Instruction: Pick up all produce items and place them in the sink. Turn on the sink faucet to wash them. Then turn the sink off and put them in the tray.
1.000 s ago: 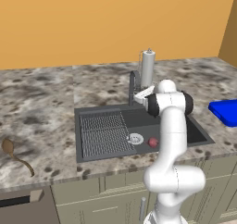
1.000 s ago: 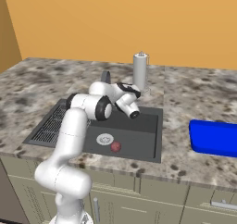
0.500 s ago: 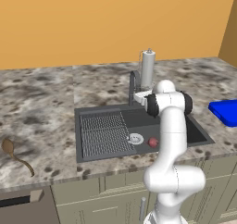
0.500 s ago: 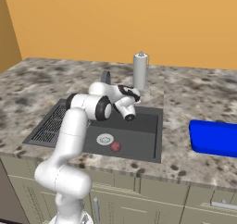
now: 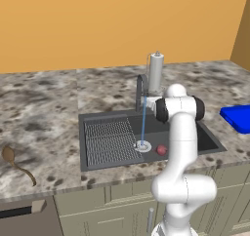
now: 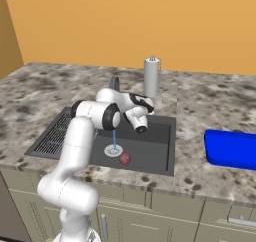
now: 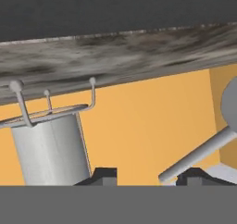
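One pincer [image 7: 146,176], its grip unclear, sits mid-frame by the faucet [image 5: 140,89]. Water streams onto the drain; the red fruit [image 5: 161,149] lies beside it in the sink [image 5: 105,120]. Speckled counter [image 5: 44,108], orange wall [image 5: 97,20], blue tray [image 6: 231,149] at right.

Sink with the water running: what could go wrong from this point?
1. The thin blue stream lands on the round silver drain, beside the small red fruit, so the fruit may go unwashed.
2. The pincer hangs near the dark faucet and tall white roll; it could knock the roll.
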Motion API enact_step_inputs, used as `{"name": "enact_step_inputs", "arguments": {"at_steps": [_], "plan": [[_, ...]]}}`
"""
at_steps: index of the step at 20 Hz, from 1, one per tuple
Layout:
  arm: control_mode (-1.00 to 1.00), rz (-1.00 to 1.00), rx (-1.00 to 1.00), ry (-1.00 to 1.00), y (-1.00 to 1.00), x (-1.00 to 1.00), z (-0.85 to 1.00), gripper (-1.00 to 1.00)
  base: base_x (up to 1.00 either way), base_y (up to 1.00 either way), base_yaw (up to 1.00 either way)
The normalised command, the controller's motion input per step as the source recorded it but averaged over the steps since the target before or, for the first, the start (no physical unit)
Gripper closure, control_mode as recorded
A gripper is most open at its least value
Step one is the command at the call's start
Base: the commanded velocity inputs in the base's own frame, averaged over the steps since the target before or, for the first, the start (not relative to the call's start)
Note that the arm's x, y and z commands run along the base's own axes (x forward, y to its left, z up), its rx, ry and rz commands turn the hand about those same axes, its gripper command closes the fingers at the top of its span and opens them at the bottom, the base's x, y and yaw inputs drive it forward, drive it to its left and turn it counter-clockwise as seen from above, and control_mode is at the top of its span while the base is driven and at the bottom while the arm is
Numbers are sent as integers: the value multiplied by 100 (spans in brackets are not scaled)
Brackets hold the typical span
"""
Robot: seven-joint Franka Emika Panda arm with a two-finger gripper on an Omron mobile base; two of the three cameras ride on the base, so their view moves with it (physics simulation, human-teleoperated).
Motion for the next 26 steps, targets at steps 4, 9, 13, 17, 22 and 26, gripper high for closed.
{"name": "enact_step_inputs", "arguments": {"at_steps": [4, 9, 13, 17, 22, 26], "plan": [[-100, 0, 8, 0, -73, -44, -5, 100, 0, 0, 0], [-100, 0, 1, 0, -12, -4, -7, 100, 0, 0, 0], [-100, 0, 0, 0, 0, -11, -6, 100, 0, 0, 0], [-100, 7, 0, 0, 13, -11, 0, 100, 0, 0, 0], [-100, 22, -3, -2, 44, 6, 0, 100, 0, 0, 0], [-100, 28, -1, -7, 33, 32, 0, 100, 0, 0, 0]]}}
